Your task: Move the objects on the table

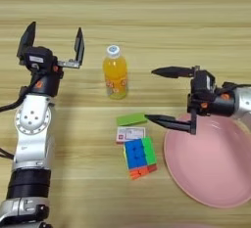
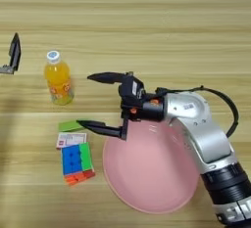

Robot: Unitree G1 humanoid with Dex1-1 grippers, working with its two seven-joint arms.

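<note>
Reaching with right pincer, fingers spread wide and gripping nothing, one tip hovering just beside the green block, the other pointing toward the bottle. Holding left pincer up and released, idle, left of the bottle and well apart from the rest. Looking like an approach step, with nothing lifted yet: block, box and cube lying in a tight cluster on the surface, just beside the plate; needing next a descent onto one item and a clench without knocking its neighbours.
</note>
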